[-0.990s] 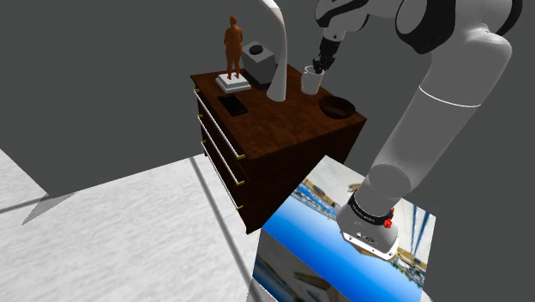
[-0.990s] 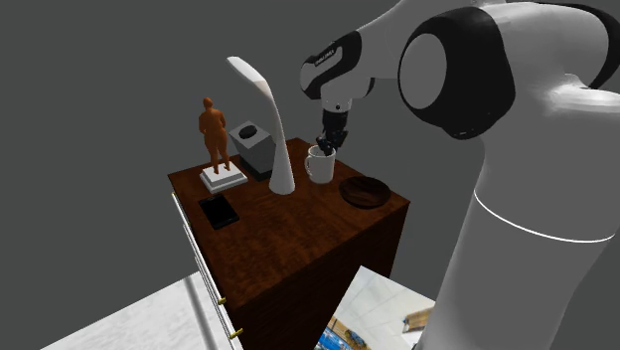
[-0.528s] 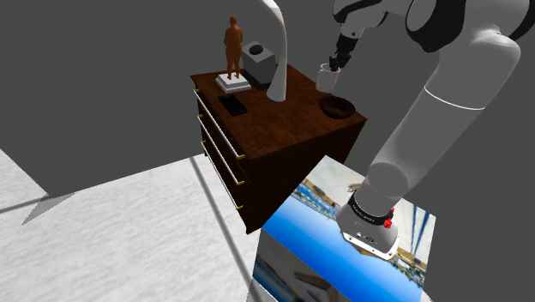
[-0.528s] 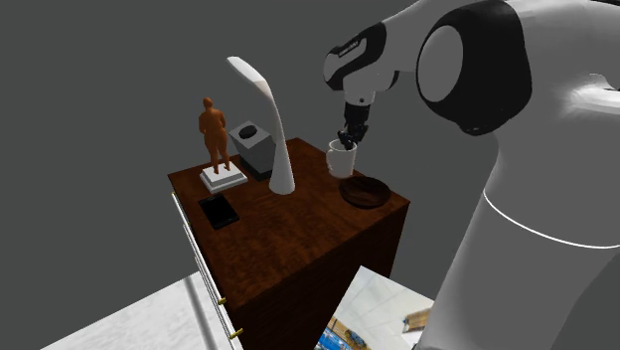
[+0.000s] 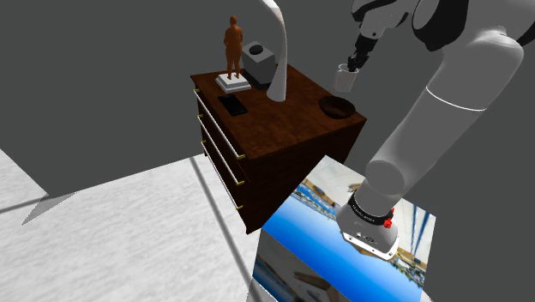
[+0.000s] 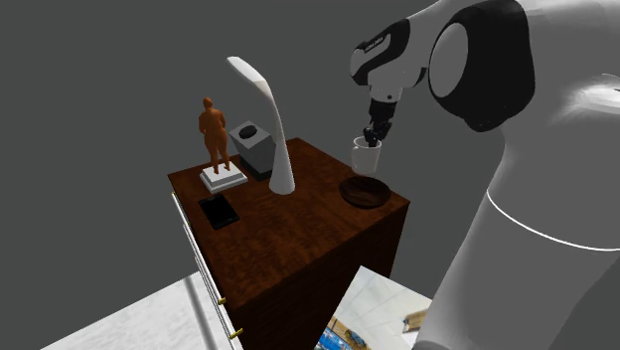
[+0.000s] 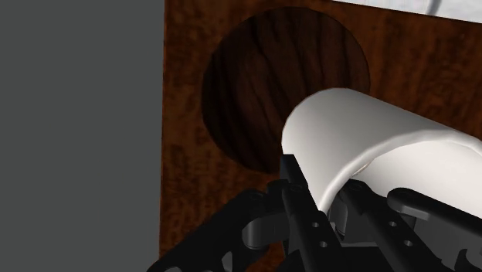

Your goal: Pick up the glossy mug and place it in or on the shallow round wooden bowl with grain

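A white glossy mug hangs in the air above the dresser top, with my black gripper shut on its rim. In the wrist view the mug is clasped between my fingers, one on the outside of the wall and one inside. The dark wooden bowl lies shallow and round near the dresser's corner, just below and slightly to the side of the mug.
On the dark wooden dresser stand a tall white curved desk lamp, an orange figurine on a white base, a grey box and a flat black item. My stand sits at the shoulder view's lower right.
My gripper has lifted the mug off the dresser and carried it toward the shoulder view's right, from beside the white desk lamp to above the bowl's edge.
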{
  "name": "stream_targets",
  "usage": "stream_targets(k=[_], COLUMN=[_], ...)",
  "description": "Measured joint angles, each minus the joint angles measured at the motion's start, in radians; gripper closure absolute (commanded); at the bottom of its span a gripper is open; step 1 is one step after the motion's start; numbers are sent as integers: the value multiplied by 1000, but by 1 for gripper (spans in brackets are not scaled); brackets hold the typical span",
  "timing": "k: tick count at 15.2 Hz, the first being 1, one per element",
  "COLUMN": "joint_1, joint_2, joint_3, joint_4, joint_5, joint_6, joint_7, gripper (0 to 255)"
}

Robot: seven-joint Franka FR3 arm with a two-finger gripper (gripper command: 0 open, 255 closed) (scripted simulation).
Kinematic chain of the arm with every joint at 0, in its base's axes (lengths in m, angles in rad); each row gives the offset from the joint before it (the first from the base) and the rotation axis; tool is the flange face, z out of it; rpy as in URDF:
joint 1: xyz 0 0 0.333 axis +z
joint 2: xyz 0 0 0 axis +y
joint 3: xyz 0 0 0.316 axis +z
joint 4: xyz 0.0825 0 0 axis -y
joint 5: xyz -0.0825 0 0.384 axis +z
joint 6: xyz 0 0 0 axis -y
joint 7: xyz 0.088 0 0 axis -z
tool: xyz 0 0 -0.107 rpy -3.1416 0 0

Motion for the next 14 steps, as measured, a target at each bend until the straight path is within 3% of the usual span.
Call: stream_targets(k=[14], joint_1=[-13], joint_2=[72], joint_3=[-4], joint_4=[-120], joint_5=[62], joint_6=[170], joint_7=[-60], gripper=[255])
